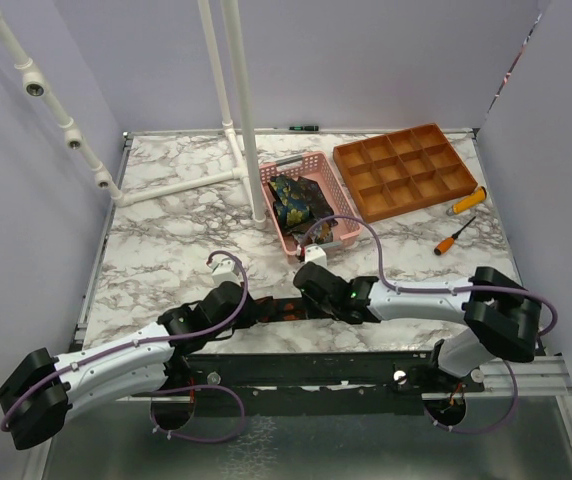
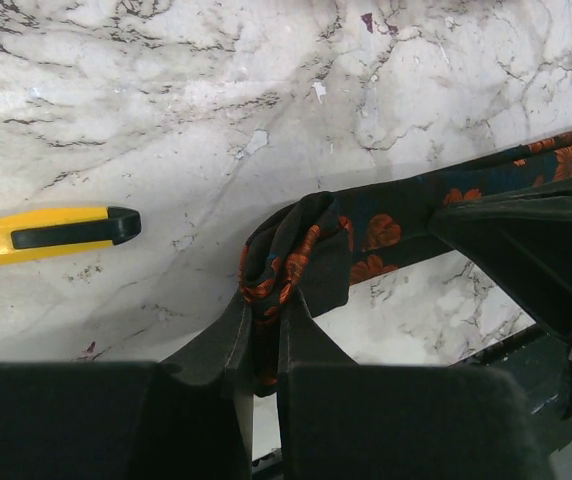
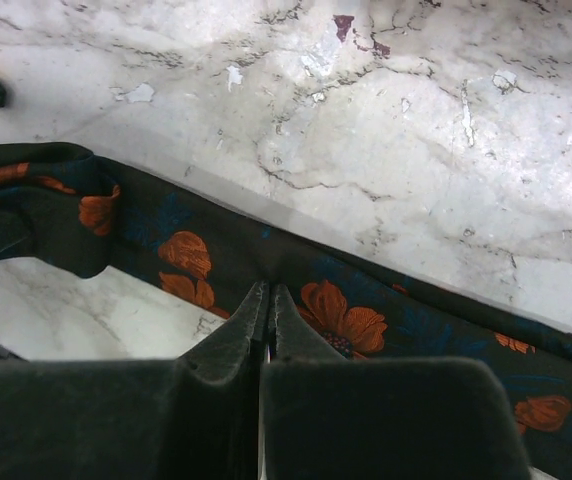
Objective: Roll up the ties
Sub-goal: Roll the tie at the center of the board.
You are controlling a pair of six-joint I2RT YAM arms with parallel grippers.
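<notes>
Two claws work one flowered tie (image 2: 396, 215) stretched along the near edge of the table (image 2: 166, 120). The left claw (image 2: 263, 335) pinches its bunched end, probably starting the roll. The right claw (image 3: 268, 300), closed, presses the strip flat.

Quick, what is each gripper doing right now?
Left gripper: closed on the tie's rolled end.
Right gripper: closed, tips against the tie; grip unclear.
</notes>
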